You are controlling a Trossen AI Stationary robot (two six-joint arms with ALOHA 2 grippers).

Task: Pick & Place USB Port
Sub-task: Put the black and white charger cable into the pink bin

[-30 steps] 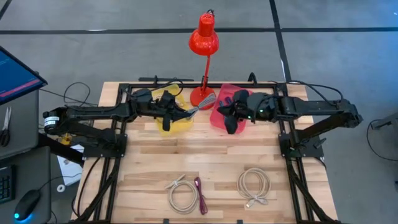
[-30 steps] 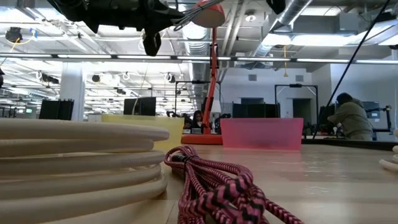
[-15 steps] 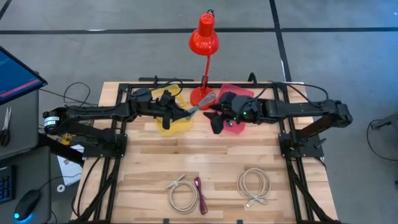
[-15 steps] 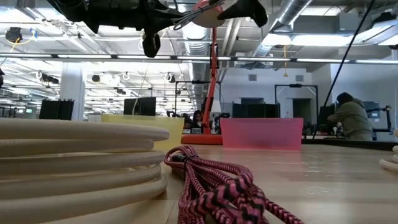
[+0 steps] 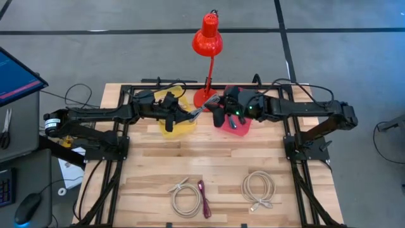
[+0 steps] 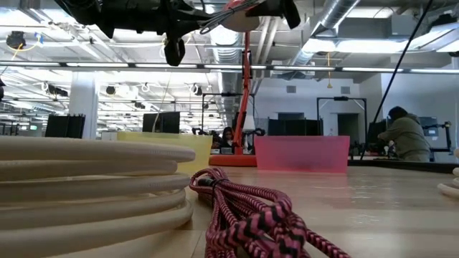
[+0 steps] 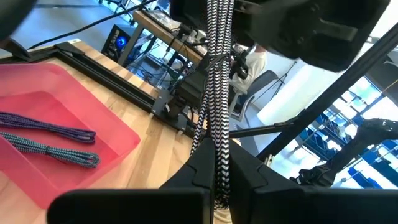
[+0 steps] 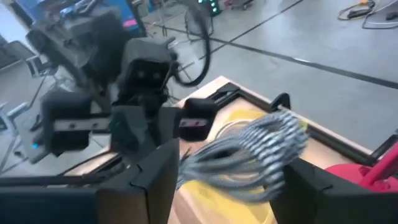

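Both pincers meet mid-handover: left pincer grips the cable, right pincer spread wide—you close it next.

We see a red desk lamp standing at the far edge of the wooden surface, its base between the two bins. A laptop sits off the surface's left side, with a mouse nearer the front. In the low view, a person bends over a bench in the room behind.
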